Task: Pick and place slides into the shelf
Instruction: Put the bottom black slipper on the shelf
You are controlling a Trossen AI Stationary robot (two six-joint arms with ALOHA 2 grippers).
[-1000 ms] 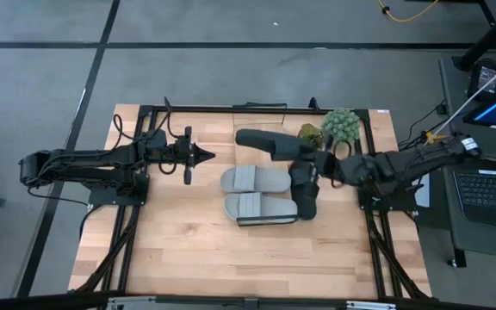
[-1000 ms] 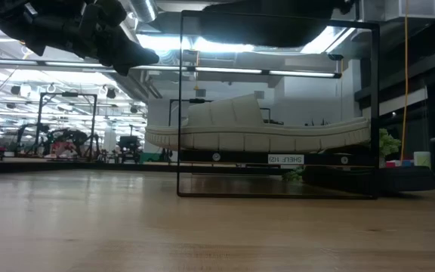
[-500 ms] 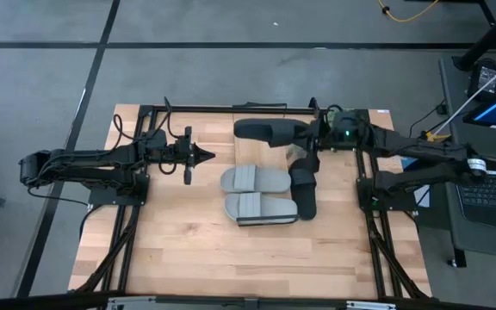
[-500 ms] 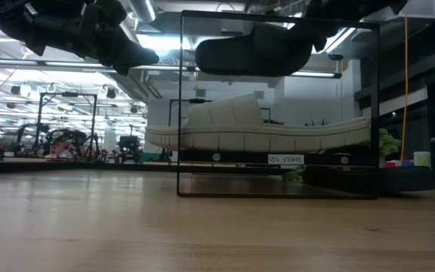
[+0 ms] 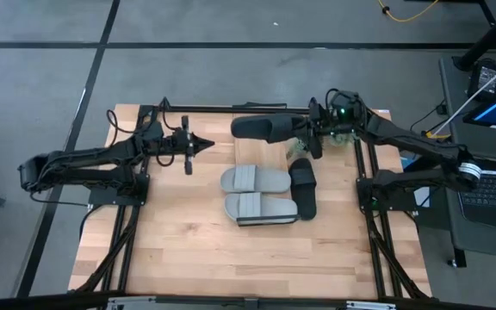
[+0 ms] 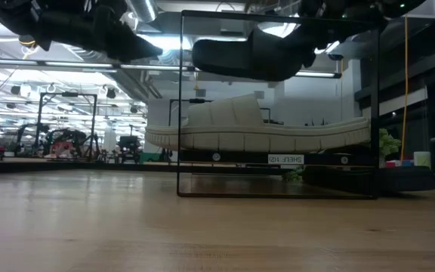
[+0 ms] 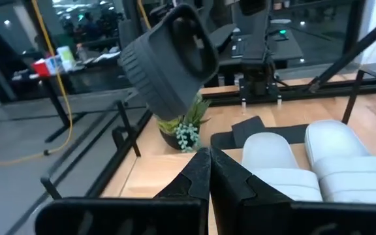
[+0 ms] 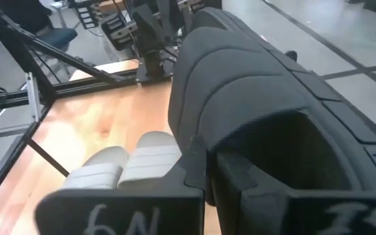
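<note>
Holding a black slide (image 5: 261,129) up high in my closed right hand (image 5: 310,139), above the shelf, my left hand (image 5: 198,144) closed and empty, two grey slides (image 5: 258,194) below on the shelf

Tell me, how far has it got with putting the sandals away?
Done: two grey slides stored on the shelf. In hand: the right gripper holds one black slide in the air by the shelf's frame. Left: that one and the other black slide lying on the table. The left gripper waits, shut.
</note>
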